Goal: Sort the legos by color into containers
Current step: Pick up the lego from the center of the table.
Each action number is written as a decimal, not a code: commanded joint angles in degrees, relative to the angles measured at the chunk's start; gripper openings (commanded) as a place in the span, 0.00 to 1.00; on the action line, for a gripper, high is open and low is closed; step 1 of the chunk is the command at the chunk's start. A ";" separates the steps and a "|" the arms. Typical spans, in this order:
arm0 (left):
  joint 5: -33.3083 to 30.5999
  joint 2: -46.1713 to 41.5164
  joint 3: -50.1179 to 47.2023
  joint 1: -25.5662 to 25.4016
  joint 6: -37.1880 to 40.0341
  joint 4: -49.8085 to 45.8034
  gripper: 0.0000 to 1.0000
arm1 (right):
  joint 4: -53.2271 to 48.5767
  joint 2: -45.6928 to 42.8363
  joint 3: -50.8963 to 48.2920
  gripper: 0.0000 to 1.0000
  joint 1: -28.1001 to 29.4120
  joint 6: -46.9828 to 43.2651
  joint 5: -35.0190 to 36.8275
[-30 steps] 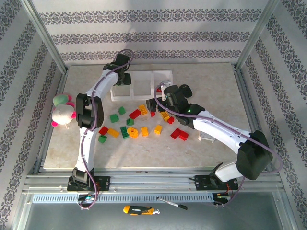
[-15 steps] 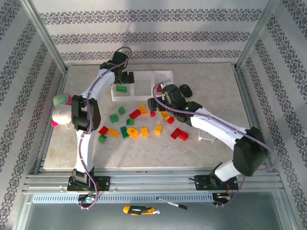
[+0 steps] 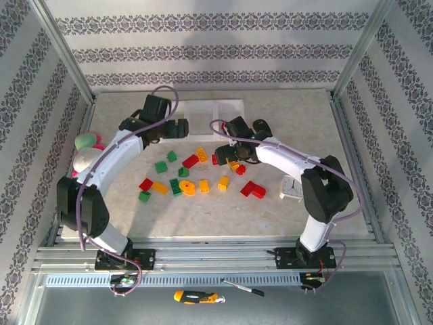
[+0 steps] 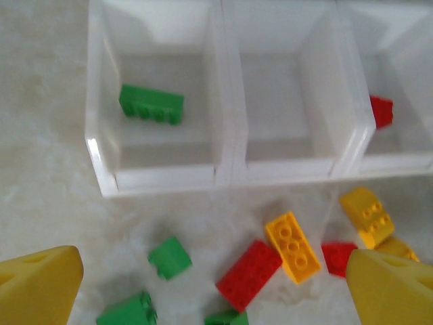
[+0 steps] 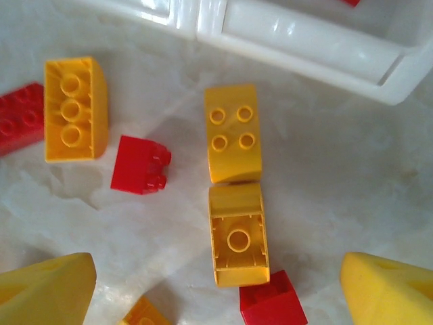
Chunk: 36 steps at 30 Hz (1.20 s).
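Scene: top cam looks down on a pale marble-look table (image 3: 318,217). 2 white arms reach in from the near edge.
Tray (image 4: 226,177): white, see-thru, 3 square cells in a row, low walls. Sits at far centre of table.
Tray L cell: 1 green brick (image 4: 151,104) lies flat inside.
Tray R cell: 1 red brick (image 4: 381,111) against that cell's L wall.
Legos (image 3: 191,160): loose red, yellow & green bricks, spread in a band on the table just in front of tray, btwn the arms.
L claw (image 4: 215,284): yellow fingers (image 4: 37,288) spread wide, nothing held. Hangs above table in front of tray, facing L & mid cells.
Under L claw: green cube (image 4: 169,257); long red brick (image 4: 249,274) just beside a long yellow brick (image 4: 292,237).
R claw (image 5: 216,291): yellow fingers (image 5: 389,291) wide apart, nothing held. Low over bricks near tray's front wall.
Ahead of R claw: hollow yellow brick (image 5: 238,235) lying underside up, end to end w/ a 4-stud yellow brick (image 5: 232,133); apart from both fingers.
Nearby: small red cube (image 5: 140,164) to the L; upturned yellow brick (image 5: 76,108) farther L; red corner brick (image 5: 270,301) at the hollow one's near end.
Plush (image 3: 86,154): pink-green-white, at table's L edge.
Mouse (image 3: 262,126): black, just R of tray, by R arm's wrist.
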 commanded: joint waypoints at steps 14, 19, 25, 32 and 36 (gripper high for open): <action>-0.09 -14.58 -17.52 -10.20 -11.40 0.04 0.99 | -9.34 14.06 9.91 0.69 -1.00 -4.53 1.69; 0.15 -15.42 -18.07 -10.98 -10.84 0.01 0.99 | -9.79 16.44 10.90 0.64 -1.00 -4.31 2.56; 1.05 -16.97 -18.69 -11.02 -7.39 2.94 0.99 | -9.34 15.59 10.23 0.50 -1.09 -3.65 3.91; 2.39 -17.09 -18.81 -10.98 -3.27 4.77 0.99 | -9.26 11.81 9.06 0.38 -1.09 -3.07 3.59; 2.32 -18.46 -20.17 -11.00 0.92 8.37 0.99 | -8.57 8.59 8.87 0.35 -0.85 -1.77 2.59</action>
